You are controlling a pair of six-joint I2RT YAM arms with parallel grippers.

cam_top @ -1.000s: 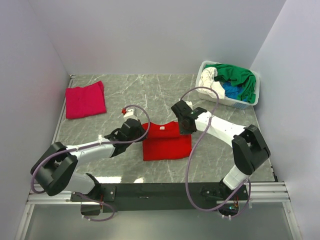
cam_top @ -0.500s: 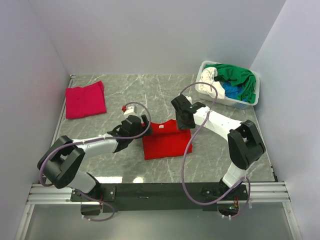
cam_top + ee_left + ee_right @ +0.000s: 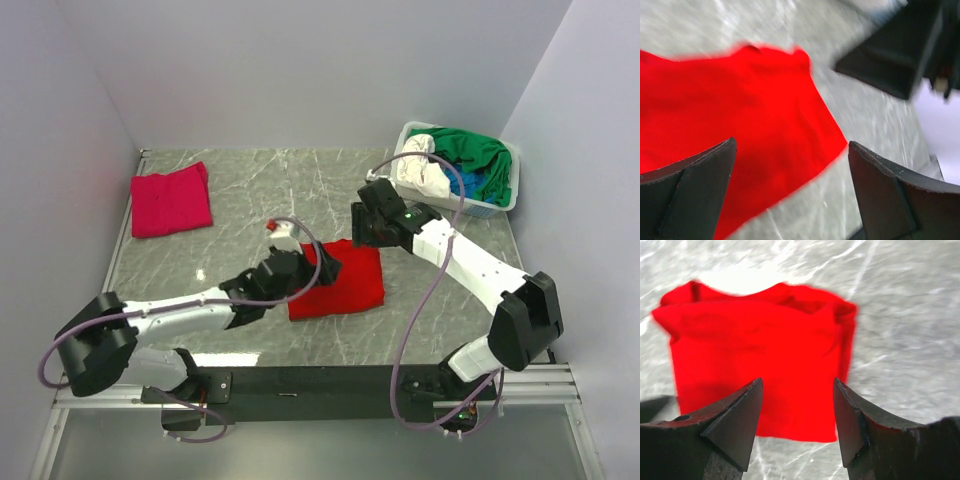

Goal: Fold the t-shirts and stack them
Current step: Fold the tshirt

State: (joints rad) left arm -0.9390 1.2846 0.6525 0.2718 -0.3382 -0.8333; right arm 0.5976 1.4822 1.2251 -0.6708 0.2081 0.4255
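Note:
A bright red t-shirt [image 3: 345, 282] lies folded flat on the marble table [image 3: 250, 190]; it also fills the left wrist view [image 3: 740, 110] and the right wrist view [image 3: 760, 340]. My left gripper [image 3: 325, 264] hovers at its left edge, open, with nothing between the fingers [image 3: 791, 145]. My right gripper [image 3: 363, 228] hangs just past the shirt's far edge, open and empty too [image 3: 797, 382]. A magenta-pink t-shirt [image 3: 170, 200] lies folded at the far left. Green [image 3: 470, 150], white [image 3: 420, 165] and blue [image 3: 465, 182] t-shirts are heaped in the basket.
The white plastic basket [image 3: 505, 200] stands at the far right by the wall. Grey walls close the table on three sides. The right arm's dark wrist [image 3: 905, 55] shows at the top right of the left wrist view. A black rail [image 3: 300, 380] runs along the near edge.
Both grippers have opened and let go of the red t-shirt, which now lies flat. The left gripper has moved right along it; the right gripper has drawn back toward the far side.

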